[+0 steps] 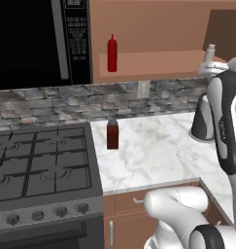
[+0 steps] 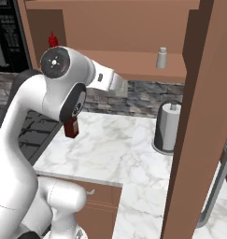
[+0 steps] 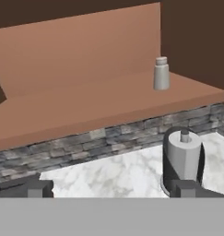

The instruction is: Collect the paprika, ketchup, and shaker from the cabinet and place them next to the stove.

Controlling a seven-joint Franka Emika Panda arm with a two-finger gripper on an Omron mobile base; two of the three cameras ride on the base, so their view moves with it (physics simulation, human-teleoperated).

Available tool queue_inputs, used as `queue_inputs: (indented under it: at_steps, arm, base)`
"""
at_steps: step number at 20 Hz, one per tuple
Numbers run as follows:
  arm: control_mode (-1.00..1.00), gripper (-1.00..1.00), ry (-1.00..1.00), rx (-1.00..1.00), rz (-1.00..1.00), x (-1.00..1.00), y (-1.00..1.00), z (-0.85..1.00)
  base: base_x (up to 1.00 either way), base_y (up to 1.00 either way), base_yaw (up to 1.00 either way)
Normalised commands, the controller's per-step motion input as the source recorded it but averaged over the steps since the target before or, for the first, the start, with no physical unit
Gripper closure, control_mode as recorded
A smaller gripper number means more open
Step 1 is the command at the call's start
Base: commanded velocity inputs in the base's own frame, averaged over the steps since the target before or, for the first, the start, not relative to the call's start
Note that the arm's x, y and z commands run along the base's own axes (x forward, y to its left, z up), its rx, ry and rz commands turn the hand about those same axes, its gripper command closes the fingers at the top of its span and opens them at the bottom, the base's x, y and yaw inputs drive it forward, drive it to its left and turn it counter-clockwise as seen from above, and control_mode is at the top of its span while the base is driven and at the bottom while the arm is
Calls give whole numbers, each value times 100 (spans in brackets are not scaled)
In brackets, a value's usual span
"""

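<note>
Here the hand (image 3: pixel 109 189) is spread wide, holding nothing, facing the cabinet (image 3: pixel 85 101) shelf where the shaker (image 3: pixel 161 73) stands. The left base view plainly shows the paprika (image 2: pixel 71 127) on the worktop (image 1: pixel 158 151) and the ketchup (image 2: pixel 53 40) on the shelf.

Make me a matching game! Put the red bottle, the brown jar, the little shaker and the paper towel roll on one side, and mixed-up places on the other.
Things:
1. slim bright red ketchup bottle
2. dark reddish-brown paprika jar
3. tiny pale grey shaker
4. white paper towel roll in a dark holder

Places:
A. counter, beside the stove
B. shelf, right part
C. shelf, near the microwave
D. counter, below the shaker

Pairs: 1-C, 2-A, 3-B, 4-D
</note>
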Motion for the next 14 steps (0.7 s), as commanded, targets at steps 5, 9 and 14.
queue_inputs:
  at_steps: [5,9,14]
  arm:
    - [-100,-100,-3,0,-18,0,0,0]
    - [-100,-100,-6,0,-16,0,-2,0]
    - [-100,-100,-7,0,-14,0,-6,0]
  base:
    - [0,0,0]
    - [0,0,0]
    - [0,0,0]
